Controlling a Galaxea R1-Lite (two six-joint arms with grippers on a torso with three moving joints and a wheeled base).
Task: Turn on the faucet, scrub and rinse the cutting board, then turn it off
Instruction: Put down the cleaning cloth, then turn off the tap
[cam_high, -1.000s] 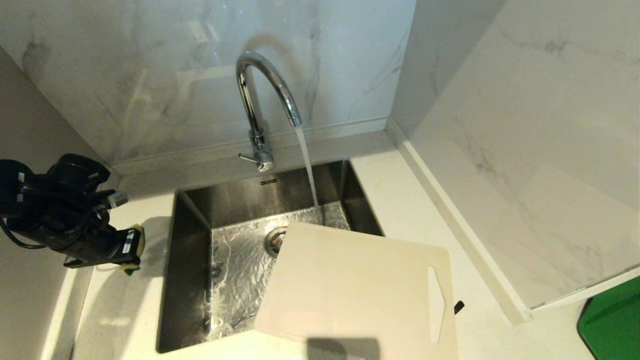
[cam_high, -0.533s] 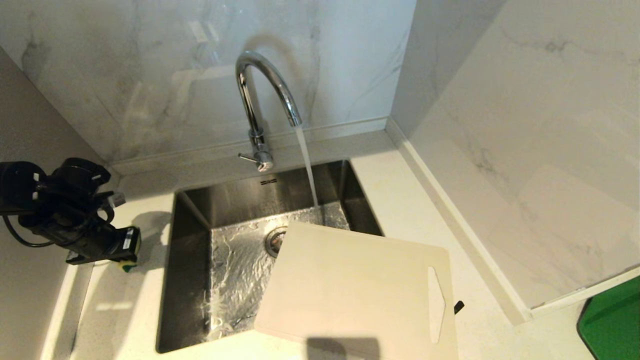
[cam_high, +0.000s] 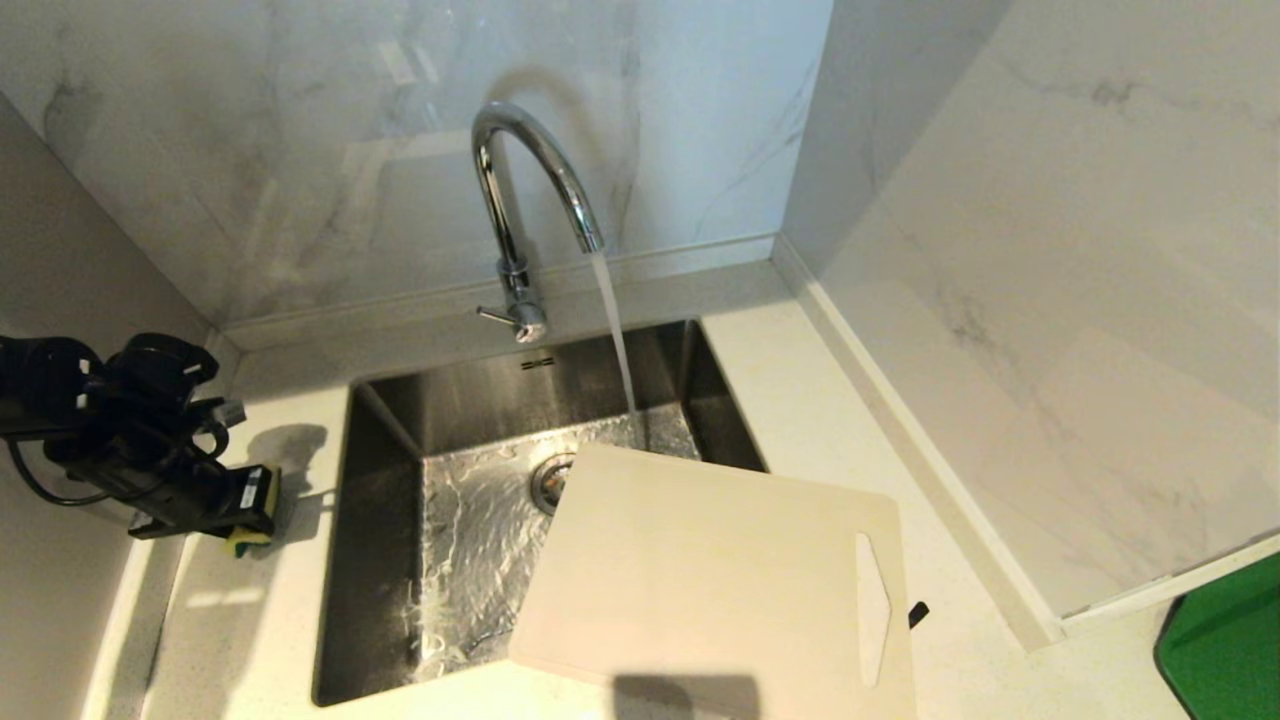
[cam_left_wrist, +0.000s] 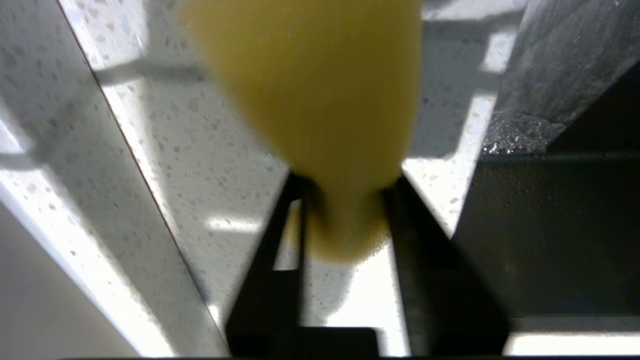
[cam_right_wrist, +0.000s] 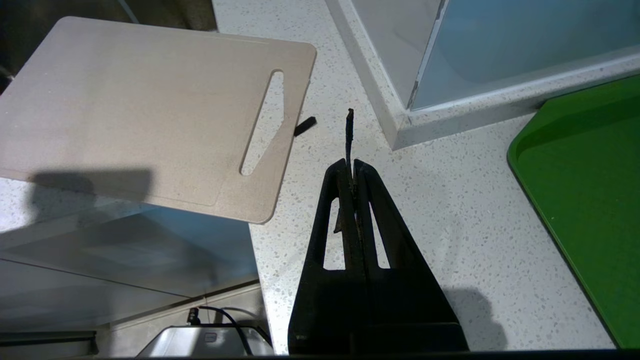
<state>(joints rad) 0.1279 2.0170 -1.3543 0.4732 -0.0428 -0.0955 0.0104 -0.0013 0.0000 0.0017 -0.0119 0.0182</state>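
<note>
Head view: the faucet stands at the back edge of the sink, its water stream falling into the basin. The cutting board lies over the sink's front-right corner, partly on the worktop, handle cut-out toward the right. The left gripper sits low over the worktop beside the sink's left edge, a yellow-and-green sponge at its tip.

Left wrist view: the fingers flank the sponge; whether they clamp it cannot be told.

Right wrist view: the right gripper hangs above the worktop's front-right area, fingers pressed together, near the cutting board and a green tray.
</note>
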